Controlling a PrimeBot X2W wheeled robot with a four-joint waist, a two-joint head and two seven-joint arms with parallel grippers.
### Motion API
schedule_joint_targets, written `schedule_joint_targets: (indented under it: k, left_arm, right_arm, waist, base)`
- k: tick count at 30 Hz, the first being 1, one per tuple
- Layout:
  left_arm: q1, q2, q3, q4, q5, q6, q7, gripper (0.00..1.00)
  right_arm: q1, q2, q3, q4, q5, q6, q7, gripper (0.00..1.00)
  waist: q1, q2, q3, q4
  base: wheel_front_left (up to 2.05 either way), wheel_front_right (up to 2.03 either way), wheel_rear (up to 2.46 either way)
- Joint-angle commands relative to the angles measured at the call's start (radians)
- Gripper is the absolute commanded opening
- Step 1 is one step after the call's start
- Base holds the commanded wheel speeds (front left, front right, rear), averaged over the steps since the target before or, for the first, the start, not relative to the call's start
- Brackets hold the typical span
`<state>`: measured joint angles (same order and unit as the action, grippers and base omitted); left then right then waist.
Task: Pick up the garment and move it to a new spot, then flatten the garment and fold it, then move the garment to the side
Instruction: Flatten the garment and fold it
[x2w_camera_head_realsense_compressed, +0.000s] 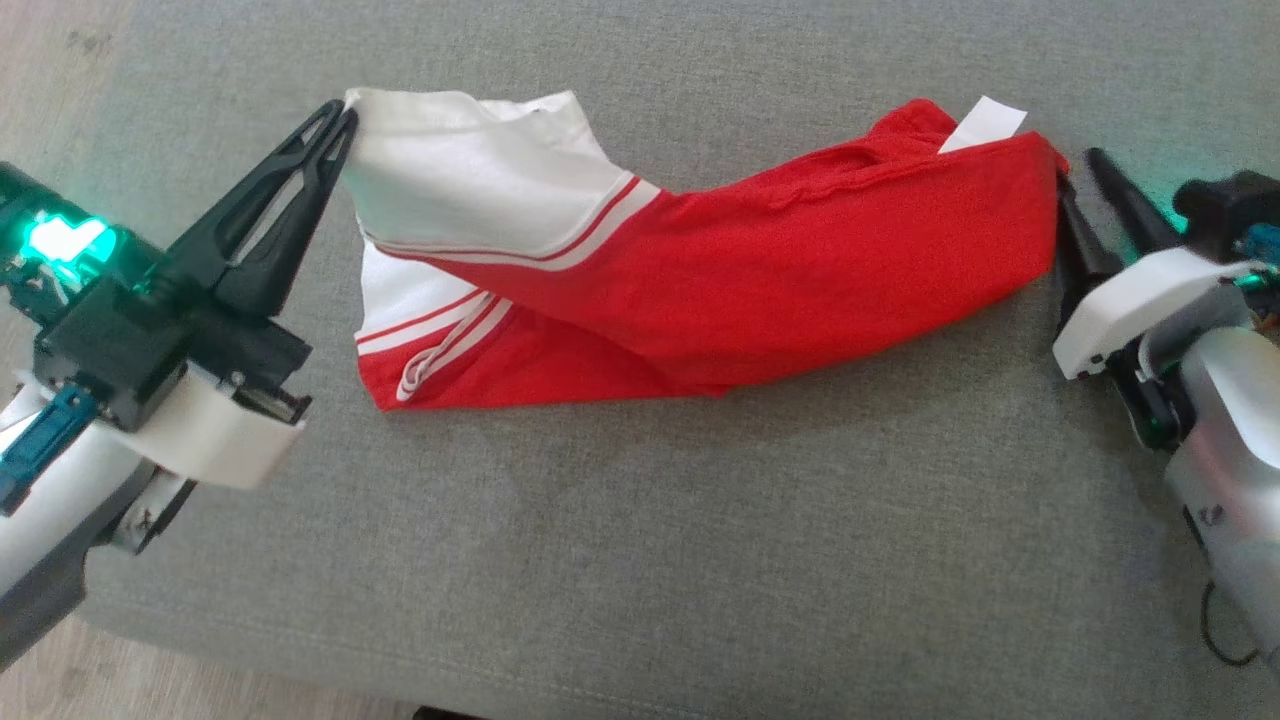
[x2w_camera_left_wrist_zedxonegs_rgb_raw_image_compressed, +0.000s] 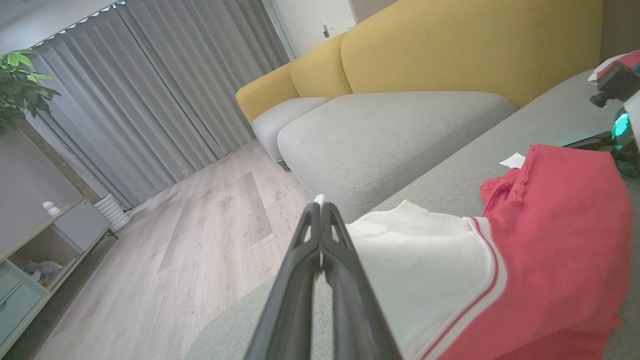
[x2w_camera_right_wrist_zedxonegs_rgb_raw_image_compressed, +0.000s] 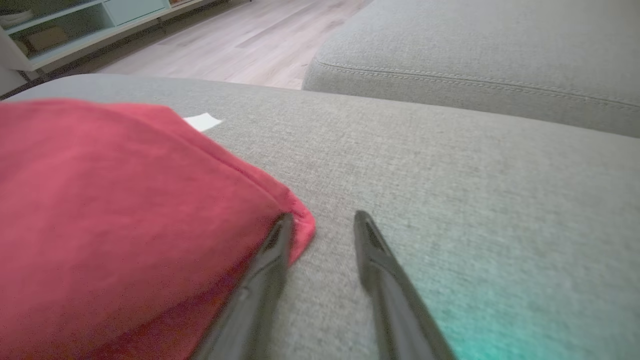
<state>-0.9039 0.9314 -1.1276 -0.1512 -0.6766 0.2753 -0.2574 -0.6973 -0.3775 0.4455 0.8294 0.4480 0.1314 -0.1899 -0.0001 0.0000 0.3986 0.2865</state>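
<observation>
Garment (x2w_camera_head_realsense_compressed: 700, 260), red with a white striped end, lay stretched across the grey cushion (x2w_camera_head_realsense_compressed: 700, 560) from ten o'clock to three o'clock in my head view. I saw the left jaws pinched shut on its white corner at ten o'clock, while the right jaws stood apart at three o'clock, one finger (x2w_camera_right_wrist_zedxonegs_rgb_raw_image_compressed: 270, 260) against the red corner, the other on bare cushion.
</observation>
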Motion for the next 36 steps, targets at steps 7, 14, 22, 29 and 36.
schedule_joint_targets:
  k: [7, 14, 22, 29, 36]
  left_arm:
    - [-0.057, 0.041, 0.051, 0.025, 0.009, -0.015, -0.004, 0.00]
    - [-0.076, 0.039, 0.065, 0.043, 0.030, -0.014, -0.004, 0.00]
    - [-0.144, 0.058, 0.124, 0.047, 0.107, 0.000, -0.004, 0.00]
    - [-0.207, 0.088, 0.161, 0.062, 0.168, -0.002, -0.004, 0.00]
    - [-0.289, 0.107, 0.208, 0.068, 0.224, 0.002, -0.004, 0.00]
  right_arm:
    - [-0.003, -0.040, 0.212, 0.015, 0.102, -0.001, 0.087, 0.00]
    - [-0.072, -0.104, 0.242, 0.001, 0.145, -0.001, -0.038, 0.00]
    - [-0.141, -0.167, 0.092, -0.154, 0.045, -0.001, -0.071, 0.00]
    - [-0.093, -0.183, -0.101, -0.376, -0.091, -0.001, -0.072, 0.00]
    - [-0.026, -0.191, -0.229, -0.566, -0.192, -0.001, -0.072, 0.00]
  waist:
    - [0.0001, 0.0000, -0.013, -0.007]
    - [0.0001, 0.0000, -0.052, -0.035]
    - [0.0001, 0.0000, -0.122, -0.125]
    - [0.0001, 0.0000, -0.189, -0.199]
    - [0.0001, 0.0000, -0.276, -0.259]
  base:
    - [0.00, 0.00, 0.00]
    - [0.00, 0.00, 0.00]
    - [0.00, 0.00, 0.00]
    - [0.00, 0.00, 0.00]
    - [0.00, 0.00, 0.00]
